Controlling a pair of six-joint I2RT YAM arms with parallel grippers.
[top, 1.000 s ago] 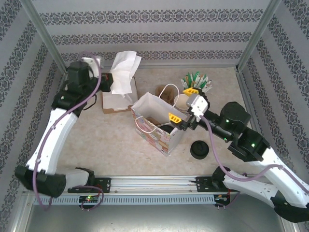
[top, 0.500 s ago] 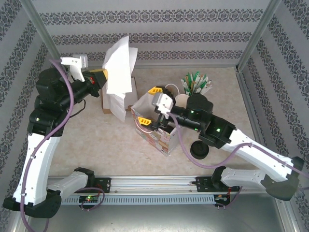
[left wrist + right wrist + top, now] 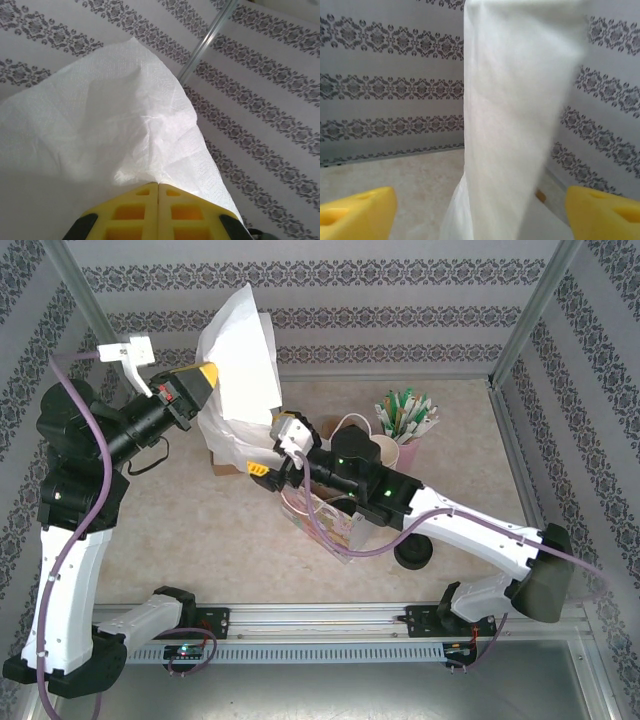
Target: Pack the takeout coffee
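Observation:
The takeout coffee is in the white paper bag. My left gripper (image 3: 206, 374) is raised at the back left, shut on a corner of a large white tissue (image 3: 240, 355). The tissue hangs from it down to the brown tissue box (image 3: 224, 469). In the left wrist view the yellow jaws (image 3: 158, 188) are pressed together with the tissue (image 3: 100, 110) pinched at their tips. My right gripper (image 3: 264, 447) reaches left across the white paper bag (image 3: 336, 530). It stands open around the tissue, which in the right wrist view (image 3: 520, 100) hangs between its spread fingers (image 3: 480, 212) without touching them.
A squat black stack of lids (image 3: 412, 552) sits at the front right, by the bag. A pink cup of green and white stirrers (image 3: 405, 425) stands at the back right, with cream cups (image 3: 378, 448) beside it. Patterned walls close in three sides.
The left gripper pulled the tissue up and to the left, out of the box. The right arm swung left from over the bag to the hanging tissue.

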